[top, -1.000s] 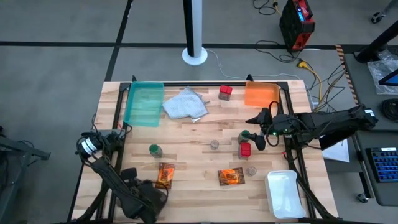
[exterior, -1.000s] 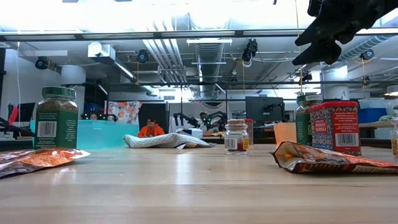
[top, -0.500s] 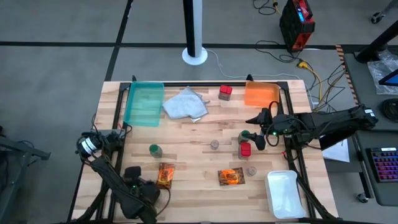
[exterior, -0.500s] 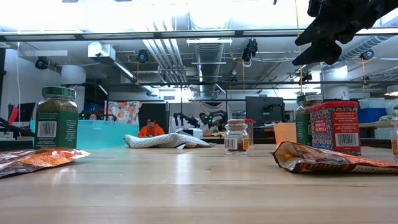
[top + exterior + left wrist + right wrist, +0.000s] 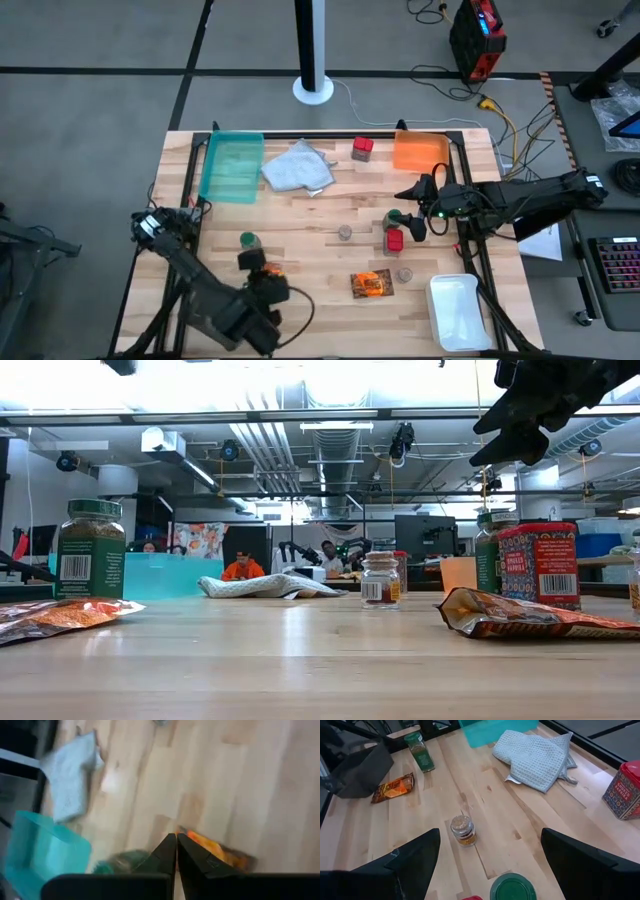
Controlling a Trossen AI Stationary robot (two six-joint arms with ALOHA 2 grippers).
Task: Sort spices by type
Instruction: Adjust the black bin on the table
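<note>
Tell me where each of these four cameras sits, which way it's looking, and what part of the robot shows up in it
High view: above the table, looking straight down; both arms show.
Low view: at tabletop height, looking level past a green-capped jar into the room; one dark gripper hangs top right.
Left wrist view: on the left arm, looking down past the shut left gripper at an orange packet.
Right wrist view: on the right arm, looking across the table between the open right gripper's fingers.
Shared: both wrist views show the grey cloth.

A pale grey waffle-weave cloth [image 5: 536, 758] lies on the light striped wooden desk [image 5: 495, 820] beside a red patterned tin [image 5: 624, 791], green-capped jar [image 5: 419, 751] and translucent teal tray [image 5: 231, 166].
</note>
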